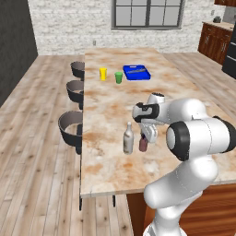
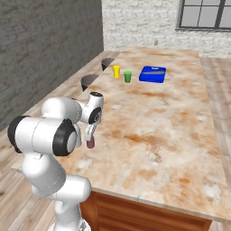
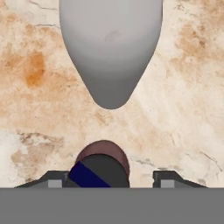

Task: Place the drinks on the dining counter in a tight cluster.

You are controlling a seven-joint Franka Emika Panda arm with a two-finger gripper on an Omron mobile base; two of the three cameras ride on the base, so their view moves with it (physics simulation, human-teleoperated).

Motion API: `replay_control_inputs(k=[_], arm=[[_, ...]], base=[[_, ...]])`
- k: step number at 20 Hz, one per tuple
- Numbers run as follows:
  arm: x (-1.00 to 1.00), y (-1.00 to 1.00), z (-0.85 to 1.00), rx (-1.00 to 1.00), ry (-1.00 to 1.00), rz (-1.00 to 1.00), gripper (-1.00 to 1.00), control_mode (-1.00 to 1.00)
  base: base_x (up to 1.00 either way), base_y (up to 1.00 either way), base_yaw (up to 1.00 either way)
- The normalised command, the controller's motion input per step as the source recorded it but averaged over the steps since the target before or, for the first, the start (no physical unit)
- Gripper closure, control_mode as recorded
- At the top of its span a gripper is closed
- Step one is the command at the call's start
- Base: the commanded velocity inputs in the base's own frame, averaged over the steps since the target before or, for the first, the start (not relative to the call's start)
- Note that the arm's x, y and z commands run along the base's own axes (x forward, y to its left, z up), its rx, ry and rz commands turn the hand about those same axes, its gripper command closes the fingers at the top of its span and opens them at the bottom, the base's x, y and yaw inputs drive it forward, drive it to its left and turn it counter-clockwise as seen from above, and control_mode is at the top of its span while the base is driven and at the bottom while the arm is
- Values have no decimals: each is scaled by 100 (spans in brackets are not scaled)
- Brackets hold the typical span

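Two bottles stand close on the bench: my gripper straddles the dark-brown bottle, fingers parted off it, the grey-beige bottle just ahead for a tight cluster.

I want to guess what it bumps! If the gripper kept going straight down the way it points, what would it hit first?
Probably the dark-brown bottle, right between the gripper fingers, standing on the dining counter.

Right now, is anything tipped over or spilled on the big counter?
Nothing stands out. The grey bottle and the brown bottle stand upright side by side on the counter, with no spill around them. Farther back, the yellow cup, green cup and blue tray sit neatly.
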Motion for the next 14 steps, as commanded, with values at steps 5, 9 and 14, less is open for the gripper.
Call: replay_control_inputs(k=[5, 9, 14], arm=[[0, 0, 0, 0, 0, 0, -100, -100], [-4, -1, 9, 0, 0, -2, -100, -100], [-50, -1, 34, 0, -1, -18, -100, -100]], base=[[0, 0, 0], [0, 0, 0], [0, 0, 0]])
